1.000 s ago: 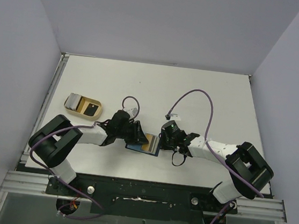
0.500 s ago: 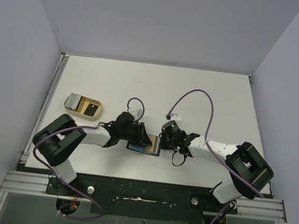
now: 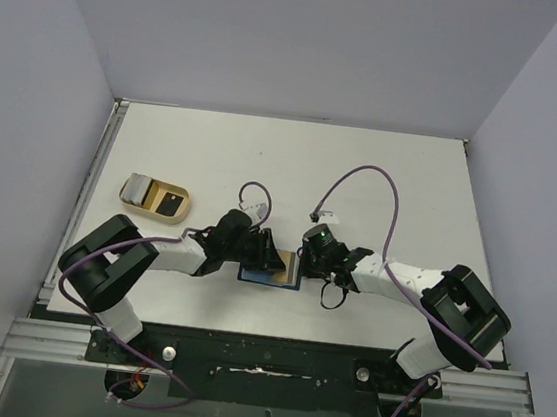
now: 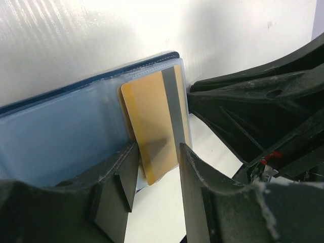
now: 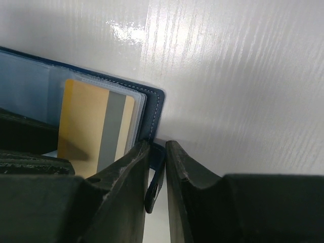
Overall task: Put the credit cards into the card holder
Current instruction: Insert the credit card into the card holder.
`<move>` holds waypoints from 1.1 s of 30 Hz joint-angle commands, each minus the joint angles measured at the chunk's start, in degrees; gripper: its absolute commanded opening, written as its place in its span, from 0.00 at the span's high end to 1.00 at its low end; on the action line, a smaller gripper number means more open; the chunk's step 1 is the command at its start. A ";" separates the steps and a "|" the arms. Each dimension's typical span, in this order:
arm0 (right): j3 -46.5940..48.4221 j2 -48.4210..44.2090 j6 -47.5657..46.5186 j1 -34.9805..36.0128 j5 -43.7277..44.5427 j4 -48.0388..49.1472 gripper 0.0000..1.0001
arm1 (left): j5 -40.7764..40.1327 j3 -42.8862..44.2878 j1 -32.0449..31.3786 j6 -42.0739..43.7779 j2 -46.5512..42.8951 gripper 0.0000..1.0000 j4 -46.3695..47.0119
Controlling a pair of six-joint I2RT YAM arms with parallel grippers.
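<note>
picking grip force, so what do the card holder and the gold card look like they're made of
Card holder: navy leather or faux leather, matte, with pale stitching along its edge. Its inner sleeves look like clear, slightly glossy soft plastic, since the card shows through. Gold card: probably rigid plastic with a smooth satin face and a flat grey stripe.

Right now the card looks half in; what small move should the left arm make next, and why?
Probably slide the gold card deeper: it lies within the card holder's outline, the left gripper pushes at its edge, the right gripper pins the tab.
</note>
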 commanded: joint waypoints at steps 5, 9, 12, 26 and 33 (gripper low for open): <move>1.82 -4.84 -1.58 -0.74 3.06 -1.99 0.69 | -7.77 6.92 -0.54 6.27 -7.69 0.60 -11.15; 1.56 -7.28 -1.42 -0.70 3.45 -2.63 0.59 | -12.49 11.55 -0.01 10.67 -10.12 0.57 -21.61; 1.60 -8.99 -1.40 -0.69 3.59 -3.07 0.53 | -15.43 14.70 1.18 13.96 -11.99 0.56 -27.57; 2.31 -17.79 -1.19 -0.09 1.96 -3.45 0.34 | -29.48 28.33 23.43 36.90 -17.81 0.55 -49.45; 2.65 -19.69 -2.29 0.16 -0.30 -3.07 0.34 | -34.63 27.38 34.10 43.34 -15.71 0.55 -45.68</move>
